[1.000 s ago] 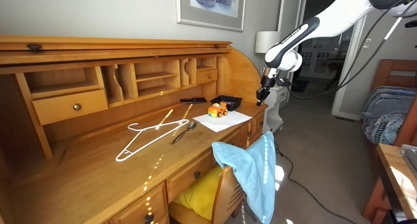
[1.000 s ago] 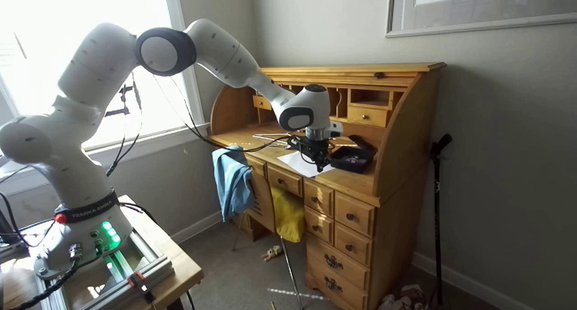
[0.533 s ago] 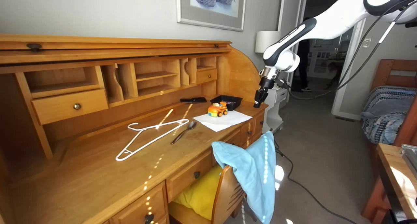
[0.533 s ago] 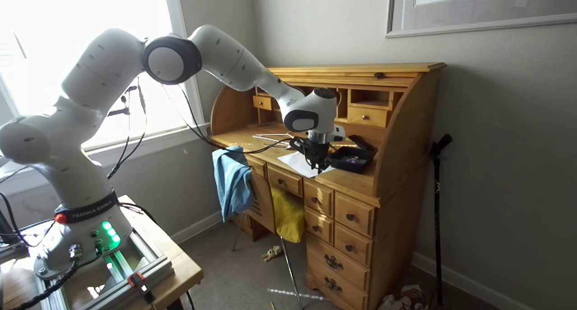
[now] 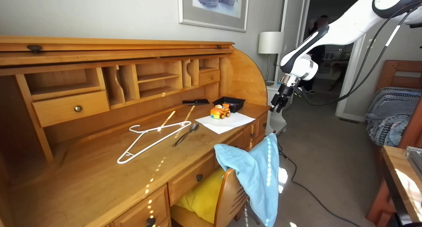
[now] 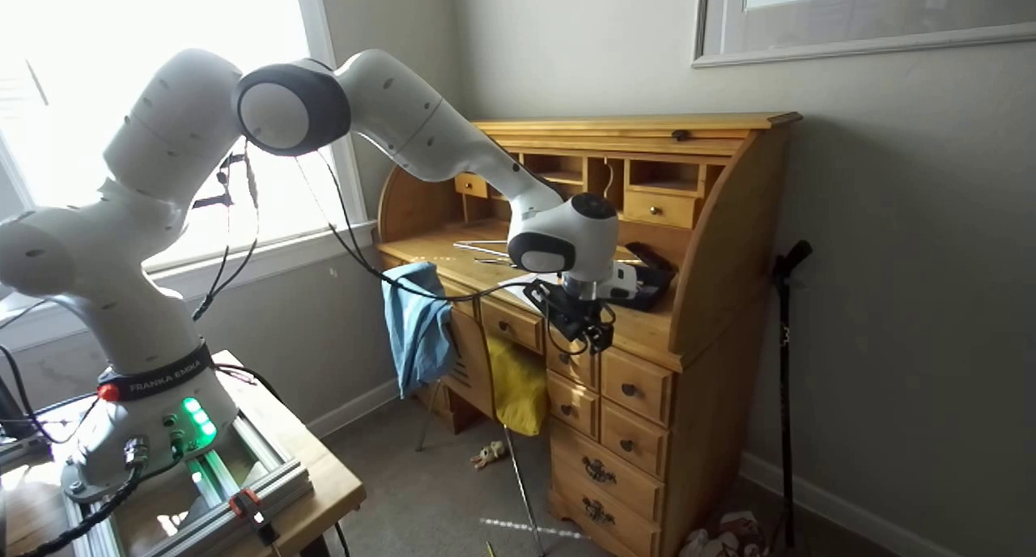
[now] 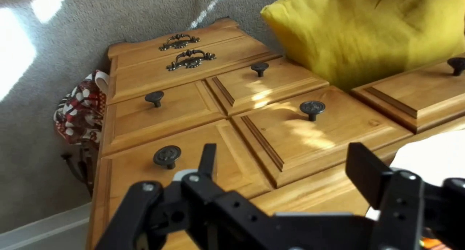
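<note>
My gripper [image 7: 283,166] is black, the drawers [image 7: 341,121] honey-brown with dark knobs [image 7: 312,107]; by the front edge of the desktop [image 5: 99,177] I see plain white paper [image 5: 227,124] beneath an orange-and-yellow toy truck [image 5: 220,112].

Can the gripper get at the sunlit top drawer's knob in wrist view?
Probably yes: the gripper hangs open and empty near the drawer, and nothing visible blocks the way to its knob.

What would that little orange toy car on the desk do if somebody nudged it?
The orange toy car would probably roll, since it stands on wheels. It looks shiny and moulded, suggesting stiff plastic, likely light and perhaps slippery. The white paper beneath looks thin, so it might slide along too.
</note>
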You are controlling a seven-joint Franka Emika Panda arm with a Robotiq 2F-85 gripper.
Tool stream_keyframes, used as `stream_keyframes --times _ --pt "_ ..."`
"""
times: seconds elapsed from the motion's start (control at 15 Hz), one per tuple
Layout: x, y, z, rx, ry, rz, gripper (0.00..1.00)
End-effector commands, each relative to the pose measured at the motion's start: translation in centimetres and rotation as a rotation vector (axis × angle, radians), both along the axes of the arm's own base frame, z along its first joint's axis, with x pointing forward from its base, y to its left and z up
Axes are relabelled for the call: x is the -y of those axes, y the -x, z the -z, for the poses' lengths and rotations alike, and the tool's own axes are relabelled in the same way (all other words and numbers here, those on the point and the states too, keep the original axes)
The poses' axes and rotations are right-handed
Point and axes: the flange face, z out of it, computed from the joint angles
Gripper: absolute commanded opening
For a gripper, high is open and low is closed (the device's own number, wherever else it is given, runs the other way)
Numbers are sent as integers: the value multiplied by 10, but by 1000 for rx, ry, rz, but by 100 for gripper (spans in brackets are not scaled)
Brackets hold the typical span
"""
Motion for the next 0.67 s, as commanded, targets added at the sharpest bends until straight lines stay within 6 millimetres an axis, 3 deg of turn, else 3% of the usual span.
stream_keyframes --times 0.0,0.27,0.33,0.6 --pt "-19 -19 -24 16 32 8 100" --pt "-46 -55 -54 46 56 -51 100" --pt "-37 -44 -39 44 43 -43 100" --pt "-50 -57 -51 59 53 -61 100"
